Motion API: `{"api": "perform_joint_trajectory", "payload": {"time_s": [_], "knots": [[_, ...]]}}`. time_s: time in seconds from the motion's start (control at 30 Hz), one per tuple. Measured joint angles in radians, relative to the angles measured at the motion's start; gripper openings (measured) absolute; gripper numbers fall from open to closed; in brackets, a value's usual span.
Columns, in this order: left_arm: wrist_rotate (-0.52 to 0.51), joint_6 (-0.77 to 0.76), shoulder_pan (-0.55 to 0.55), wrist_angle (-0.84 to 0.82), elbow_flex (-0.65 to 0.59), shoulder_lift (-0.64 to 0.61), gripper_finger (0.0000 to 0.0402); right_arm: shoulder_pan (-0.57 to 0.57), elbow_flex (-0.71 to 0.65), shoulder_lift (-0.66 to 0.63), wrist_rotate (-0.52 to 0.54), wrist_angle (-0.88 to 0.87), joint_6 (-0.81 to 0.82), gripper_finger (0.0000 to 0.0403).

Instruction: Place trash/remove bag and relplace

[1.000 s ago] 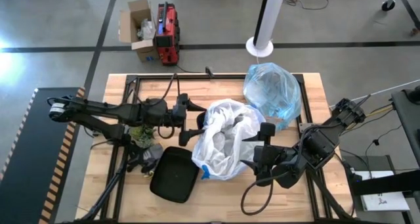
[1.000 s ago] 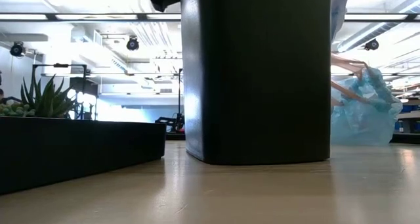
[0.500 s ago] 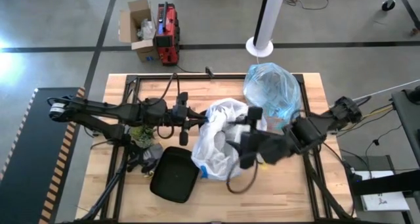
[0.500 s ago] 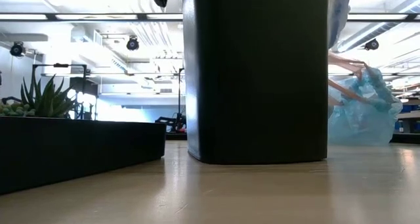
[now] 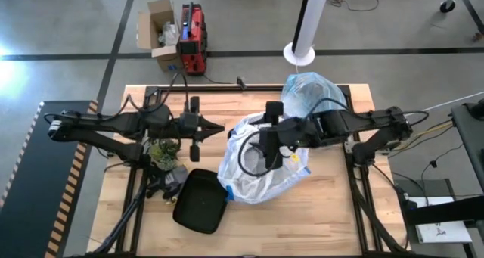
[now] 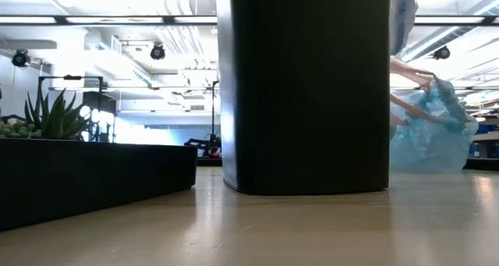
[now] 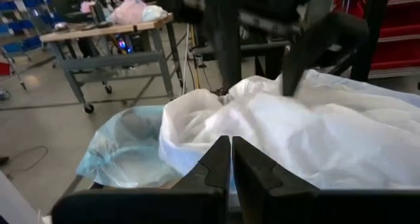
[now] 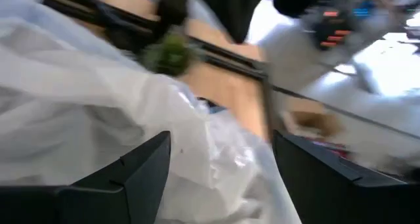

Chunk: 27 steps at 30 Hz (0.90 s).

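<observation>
A white translucent bag point(image 5: 261, 167) is draped over the black bin point(image 6: 304, 86), which the high view hides under it. The light-blue bag point(image 5: 314, 99) lies bunched at the table's far right and also shows in the low view point(image 6: 429, 137). My left gripper point(image 5: 219, 132) is shut, level, just left of the white bag's rim point(image 7: 197, 119). My right gripper point(image 5: 268, 141) reaches in from the right and hangs open over the white bag's top point(image 8: 98, 112). The trash is hidden. My left gripper points its shut fingertips point(image 7: 231, 152) level at the white bag's left side; I cannot tell whether they touch it. My right gripper spreads its fingers point(image 8: 144, 171) above the white plastic; the blur hides whether they touch it.
A black tray-like lid point(image 5: 200, 201) lies at the near left. A small green plant point(image 5: 160, 150) stands beside it, under my left arm. A black frame rail point(image 5: 249, 86) runs along the far edge, and a white pole base point(image 5: 299, 54) stands beyond it. The near right tabletop point(image 5: 333, 212) is bare wood.
My left gripper has shut and drawn back toward the table's left edge, rising a little. My right gripper has swung from the near right side of the white bag toward the far left, rolling as it went, and now hangs over the bag's top. The white bag has spread slightly.
</observation>
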Motion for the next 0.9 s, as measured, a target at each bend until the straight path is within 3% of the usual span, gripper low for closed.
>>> {"api": "perform_joint_trajectory", "payload": {"time_s": [0.07,0.13,0.4,0.67,0.9], "knots": [[0.000,-0.022,0.000,-0.017,0.000,-0.012,0.0005,-0.025,-0.001,0.006,-0.123,-0.027,0.038,0.0251],[0.001,-0.028,0.000,-0.030,0.000,-0.022,0.0012,-0.044,-0.001,0.025,-0.152,-0.022,0.051,0.0244],[0.002,-0.031,-0.007,-0.082,-0.001,-0.015,0.0069,-0.056,-0.002,0.070,-0.085,-0.008,-0.072,0.0183],[-0.087,-0.023,-0.006,-0.101,-0.002,-0.001,0.0138,-0.048,-0.002,0.099,-0.006,0.046,-0.192,0.0018],[-0.103,-0.023,-0.004,-0.123,-0.002,-0.005,0.0178,0.008,-0.002,0.106,0.108,0.188,-0.354,0.0012]]}}
